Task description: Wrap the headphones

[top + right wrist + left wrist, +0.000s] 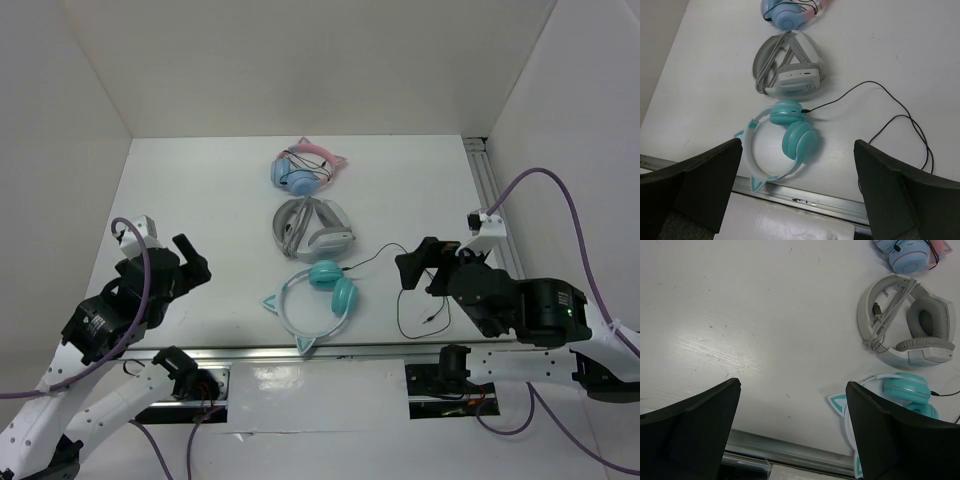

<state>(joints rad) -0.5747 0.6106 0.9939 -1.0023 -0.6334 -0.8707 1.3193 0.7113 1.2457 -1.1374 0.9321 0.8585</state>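
The teal headphones (pixel 322 293) lie flat near the table's front edge, earcups folded in, with the pale cat-ear headband (pixel 285 318) toward the front left. They also show in the left wrist view (pixel 905 390) and the right wrist view (pixel 799 139). Their thin black cable (pixel 375 257) runs loose to the right and loops near the front edge (pixel 912 127). My left gripper (pixel 185 270) is open and empty, well left of the headphones (pixel 792 385). My right gripper (pixel 420 268) is open and empty, above the cable to the right of them (pixel 797 145).
Grey-white headphones (pixel 312 228) with a wrapped cable lie just behind the teal pair. Blue-and-pink cat-ear headphones (pixel 305 168) lie farther back. A metal rail (pixel 330 352) runs along the front edge and another (pixel 490 190) along the right side. White walls enclose the table.
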